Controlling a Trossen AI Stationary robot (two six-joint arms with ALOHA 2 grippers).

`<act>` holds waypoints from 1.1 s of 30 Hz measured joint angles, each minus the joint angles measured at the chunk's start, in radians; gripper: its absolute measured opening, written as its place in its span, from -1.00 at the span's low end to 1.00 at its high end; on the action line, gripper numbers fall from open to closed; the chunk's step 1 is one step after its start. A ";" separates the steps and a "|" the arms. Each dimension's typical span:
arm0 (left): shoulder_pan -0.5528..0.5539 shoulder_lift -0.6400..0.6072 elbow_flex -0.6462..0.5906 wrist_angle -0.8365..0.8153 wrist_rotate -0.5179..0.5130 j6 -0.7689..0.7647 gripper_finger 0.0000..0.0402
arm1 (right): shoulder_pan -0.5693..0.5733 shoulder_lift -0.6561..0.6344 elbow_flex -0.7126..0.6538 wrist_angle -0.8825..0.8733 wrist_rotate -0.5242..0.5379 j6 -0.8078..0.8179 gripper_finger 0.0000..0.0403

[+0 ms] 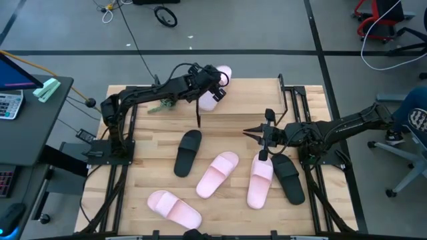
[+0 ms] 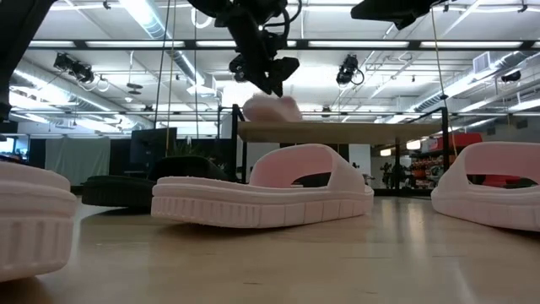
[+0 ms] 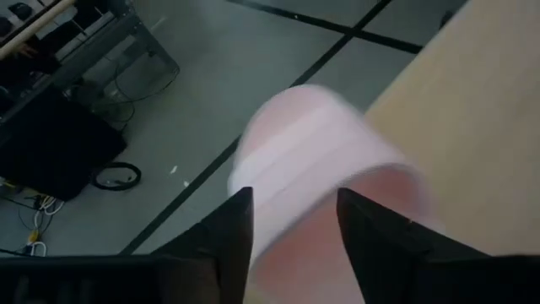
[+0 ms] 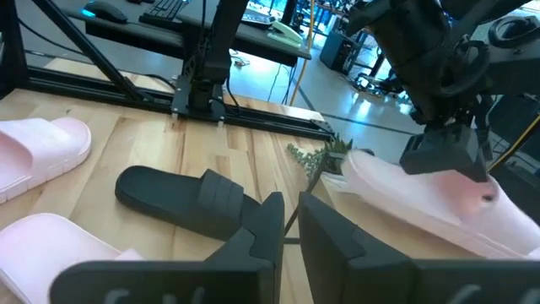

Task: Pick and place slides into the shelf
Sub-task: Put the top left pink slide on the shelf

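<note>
Pink slides (image 2: 266, 198) crowded the low view's foreground while your left gripper (image 1: 215, 83), fingers spread, hung over the pink slide (image 1: 212, 93) lying on the shelf (image 1: 247, 100), upper centre, apparently just set there.

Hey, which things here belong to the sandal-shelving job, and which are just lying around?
Belongs to the job:
- pink sandal on the shelf, under the left gripper
- shelf
- three pink sandals on the table
- two black sandals

Just lying about:
- green sprig
- calculator
</note>
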 joint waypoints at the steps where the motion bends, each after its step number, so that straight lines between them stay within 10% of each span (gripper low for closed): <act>1: 0.000 0.000 0.001 0.005 -0.001 0.000 -0.08 | 0.000 0.000 0.000 0.000 0.000 -0.001 -0.77; 33: 0.030 0.000 0.056 -0.159 0.160 0.479 -0.54 | 0.000 0.000 0.000 0.001 0.000 -0.002 -0.77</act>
